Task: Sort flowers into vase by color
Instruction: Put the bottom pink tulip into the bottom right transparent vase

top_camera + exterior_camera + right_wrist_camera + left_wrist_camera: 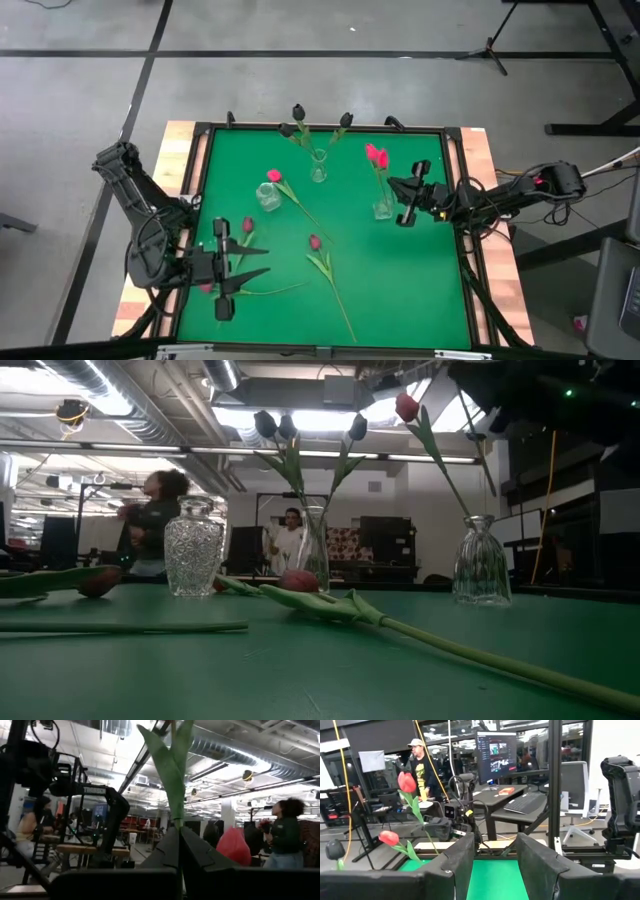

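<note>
While the right hand point(404, 203) pinches a bright pink-red tulip's green stem point(172, 775) over the clear glass vase point(383, 209), presumably to drop it in, the left hand point(222, 272) waits open above the green bench point(400, 280).

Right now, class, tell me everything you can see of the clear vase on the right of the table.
The right-hand vase is clear ribbed glass, bell-shaped with a narrow neck, standing upright on the green mat. It holds bright pink-red tulips on long green stems. The right gripper is beside it, shut on a green stem and leaf; whether it touches the glass cannot be told.
</note>
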Tool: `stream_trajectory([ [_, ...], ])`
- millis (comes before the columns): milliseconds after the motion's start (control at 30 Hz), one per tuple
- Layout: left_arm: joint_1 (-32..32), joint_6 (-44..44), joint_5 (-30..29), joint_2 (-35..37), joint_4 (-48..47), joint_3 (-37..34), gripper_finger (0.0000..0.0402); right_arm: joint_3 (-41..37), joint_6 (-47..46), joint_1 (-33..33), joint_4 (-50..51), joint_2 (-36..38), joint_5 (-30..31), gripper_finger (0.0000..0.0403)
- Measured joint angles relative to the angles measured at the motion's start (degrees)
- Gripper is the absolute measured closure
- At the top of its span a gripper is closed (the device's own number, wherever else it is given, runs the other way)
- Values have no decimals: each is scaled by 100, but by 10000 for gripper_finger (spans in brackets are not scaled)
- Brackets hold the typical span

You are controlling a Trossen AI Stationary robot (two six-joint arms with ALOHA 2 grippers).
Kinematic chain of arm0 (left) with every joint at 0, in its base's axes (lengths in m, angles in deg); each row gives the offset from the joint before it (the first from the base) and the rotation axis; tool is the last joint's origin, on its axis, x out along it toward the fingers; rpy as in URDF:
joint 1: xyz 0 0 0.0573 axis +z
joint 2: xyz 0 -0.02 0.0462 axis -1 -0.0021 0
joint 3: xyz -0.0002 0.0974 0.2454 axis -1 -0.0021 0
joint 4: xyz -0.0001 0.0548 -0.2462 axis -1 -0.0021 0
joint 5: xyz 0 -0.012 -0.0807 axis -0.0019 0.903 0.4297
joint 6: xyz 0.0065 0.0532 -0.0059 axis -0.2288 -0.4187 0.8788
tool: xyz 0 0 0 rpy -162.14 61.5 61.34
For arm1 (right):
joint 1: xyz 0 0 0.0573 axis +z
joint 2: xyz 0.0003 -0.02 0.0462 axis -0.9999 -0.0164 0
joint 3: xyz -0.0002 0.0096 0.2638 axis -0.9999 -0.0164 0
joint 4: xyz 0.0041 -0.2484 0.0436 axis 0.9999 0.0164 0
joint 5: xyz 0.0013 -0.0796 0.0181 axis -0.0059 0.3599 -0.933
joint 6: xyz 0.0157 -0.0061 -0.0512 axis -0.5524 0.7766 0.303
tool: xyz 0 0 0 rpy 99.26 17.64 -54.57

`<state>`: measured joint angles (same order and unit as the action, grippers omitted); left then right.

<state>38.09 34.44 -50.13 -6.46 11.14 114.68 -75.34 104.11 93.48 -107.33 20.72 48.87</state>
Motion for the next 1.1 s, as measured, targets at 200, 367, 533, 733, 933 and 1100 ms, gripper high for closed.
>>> stream_trajectory([
  [200, 0, 103, -16, -4, -24, 1, 258, -28, -369, -390, 6, 28, -304, 399],
  [367, 144, 718, -5, -7, -487, 3, 258, -235, -578, -518, 3, 542, -480, 399],
  [533, 559, 1221, 464, -9, -982, 3, 258, -524, -655, -561, -11, 1368, -879, 399],
  [733, 900, 1326, 993, -11, -1004, 3, 258, -811, -448, -564, 154, 2050, -690, 399],
  [933, 1057, 1336, 1047, -11, -999, 3, 258, -795, -732, -559, 53, 2076, -760, 398],
  [1100, 1342, 1357, 1276, -89, -867, 4, 258, -517, -1100, -557, 7, 1722, -829, 398],
])
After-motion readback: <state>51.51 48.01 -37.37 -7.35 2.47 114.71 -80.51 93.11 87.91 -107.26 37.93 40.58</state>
